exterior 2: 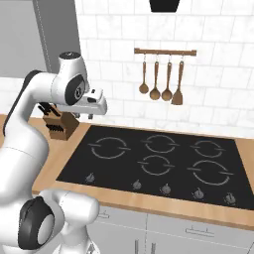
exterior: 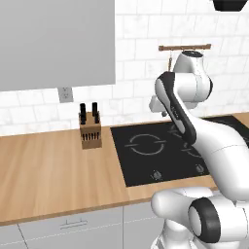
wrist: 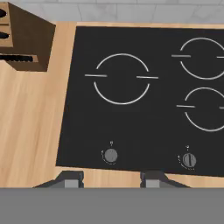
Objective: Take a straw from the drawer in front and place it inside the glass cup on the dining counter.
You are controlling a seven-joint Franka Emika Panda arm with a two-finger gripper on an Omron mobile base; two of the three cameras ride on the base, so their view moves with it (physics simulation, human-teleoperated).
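My gripper (wrist: 111,179) hangs above the front edge of a black hob (wrist: 140,96), pointing down. Its two dark fingertips (wrist: 70,179) stand apart, open, with nothing between them. In the right base view the gripper (exterior 2: 84,117) hangs under the white hand, over the hob's left rear corner. In the left base view the gripper (exterior: 163,114) is partly hidden behind the arm. The straw, the glass cup and the dining counter are out of view.
A wooden knife block (exterior: 90,127) (exterior 2: 59,125) (wrist: 22,39) stands on the wood worktop (exterior: 48,170) left of the hob (exterior 2: 158,158). Wooden utensils (exterior 2: 161,79) hang on a wall rail behind it. Grey drawer fronts with bar handles (exterior: 73,224) (exterior 2: 196,230) run below the worktop.
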